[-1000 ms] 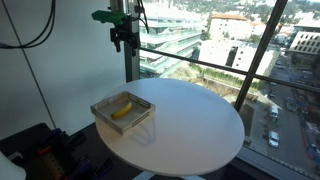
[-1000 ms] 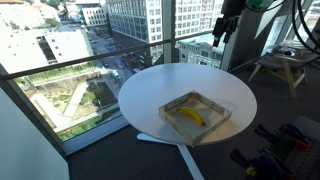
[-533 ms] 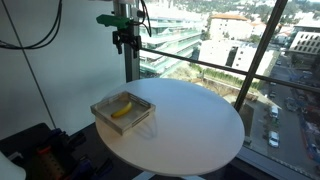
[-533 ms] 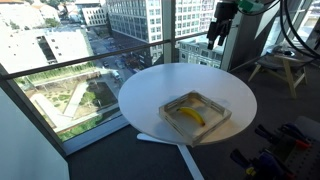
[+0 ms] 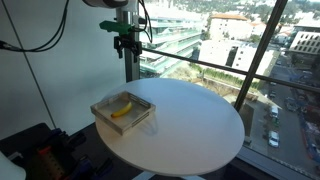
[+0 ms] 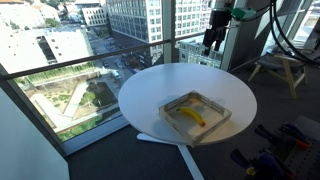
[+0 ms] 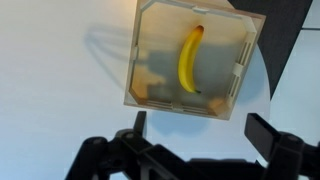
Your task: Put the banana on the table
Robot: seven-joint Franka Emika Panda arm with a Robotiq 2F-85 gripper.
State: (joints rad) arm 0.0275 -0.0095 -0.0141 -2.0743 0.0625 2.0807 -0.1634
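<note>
A small yellow banana (image 5: pixel 121 109) (image 6: pixel 191 117) (image 7: pixel 188 60) lies inside a shallow square greyish tray (image 5: pixel 103 111) (image 6: pixel 172 104) (image 7: pixel 150 62) on the round white table (image 5: pixel 195 125) (image 6: pixel 150 85) (image 7: pixel 50 70). My gripper (image 5: pixel 125 42) (image 6: pixel 212 40) (image 7: pixel 202 130) hangs high above the table, well apart from the tray, open and empty. In the wrist view its two dark fingers (image 7: pixel 268 135) stand wide apart below the tray.
The tray sits near one edge of the table. Tall windows with a metal rail (image 5: pixel 225 68) stand behind the table. A wooden stool (image 6: pixel 280 68) and cables and gear on the floor (image 5: pixel 40 155) lie beside it.
The gripper has drifted sideways and slightly downward over the table in both exterior views. It stays open. Banana and tray have not moved.
</note>
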